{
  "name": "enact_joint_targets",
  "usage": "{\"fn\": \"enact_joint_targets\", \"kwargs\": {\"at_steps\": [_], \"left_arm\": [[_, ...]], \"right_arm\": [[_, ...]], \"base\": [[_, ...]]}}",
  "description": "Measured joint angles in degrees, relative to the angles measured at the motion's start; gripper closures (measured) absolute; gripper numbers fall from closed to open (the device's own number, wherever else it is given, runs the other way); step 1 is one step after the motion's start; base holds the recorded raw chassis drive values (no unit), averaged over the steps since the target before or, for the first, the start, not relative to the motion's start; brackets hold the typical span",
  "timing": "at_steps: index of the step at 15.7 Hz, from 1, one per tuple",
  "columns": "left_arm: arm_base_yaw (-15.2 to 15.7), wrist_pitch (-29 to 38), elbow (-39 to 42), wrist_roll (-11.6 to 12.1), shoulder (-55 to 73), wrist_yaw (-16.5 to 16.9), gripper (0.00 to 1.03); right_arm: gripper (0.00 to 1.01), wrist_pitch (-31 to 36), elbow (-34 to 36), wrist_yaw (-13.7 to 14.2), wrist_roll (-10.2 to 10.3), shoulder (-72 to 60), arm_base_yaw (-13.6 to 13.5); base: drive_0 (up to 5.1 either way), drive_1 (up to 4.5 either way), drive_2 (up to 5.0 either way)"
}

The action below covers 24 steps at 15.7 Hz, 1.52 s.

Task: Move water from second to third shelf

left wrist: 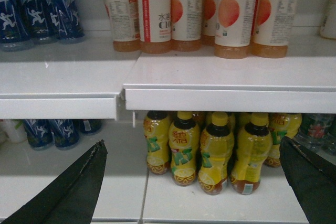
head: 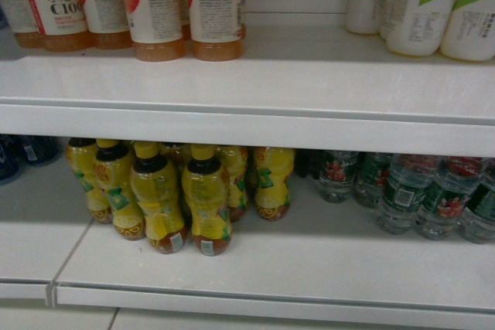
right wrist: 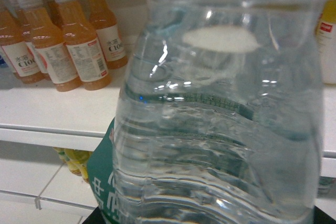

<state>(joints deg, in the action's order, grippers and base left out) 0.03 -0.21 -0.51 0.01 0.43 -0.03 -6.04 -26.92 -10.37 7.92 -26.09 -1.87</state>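
Observation:
A clear ribbed water bottle (right wrist: 220, 129) with a green label fills the right wrist view, held close to the camera. My right gripper (right wrist: 210, 220) is shut on it; only dark finger corners show at the bottom edge. The bottle hangs in front of the shelf board (right wrist: 52, 114) that carries the orange drinks. Several more water bottles (head: 406, 191) with green labels stand on the lower shelf at the right of the head view. My left gripper (left wrist: 190, 148) is open and holds nothing, facing the yellow tea bottles. Neither arm shows in the head view.
Orange drink bottles (head: 155, 5) and white bottles with green arrows (head: 421, 5) stand on the upper shelf (head: 247, 83). Yellow lemon tea bottles (head: 182, 199) crowd the lower shelf's middle. Blue bottles (left wrist: 37, 9) stand at the left on both levels.

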Motion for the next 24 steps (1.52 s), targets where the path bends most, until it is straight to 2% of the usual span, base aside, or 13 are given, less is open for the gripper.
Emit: {"fn": "enact_joint_targets", "kwargs": {"at_steps": [24], "left_arm": [[0.0,0.1,0.0,0.0,0.0,0.0,0.05]], "right_arm": [[0.6,-0.1,0.0,0.0,0.0,0.0,0.0]], "base": [[-4.6,2.22,2.2]]}}
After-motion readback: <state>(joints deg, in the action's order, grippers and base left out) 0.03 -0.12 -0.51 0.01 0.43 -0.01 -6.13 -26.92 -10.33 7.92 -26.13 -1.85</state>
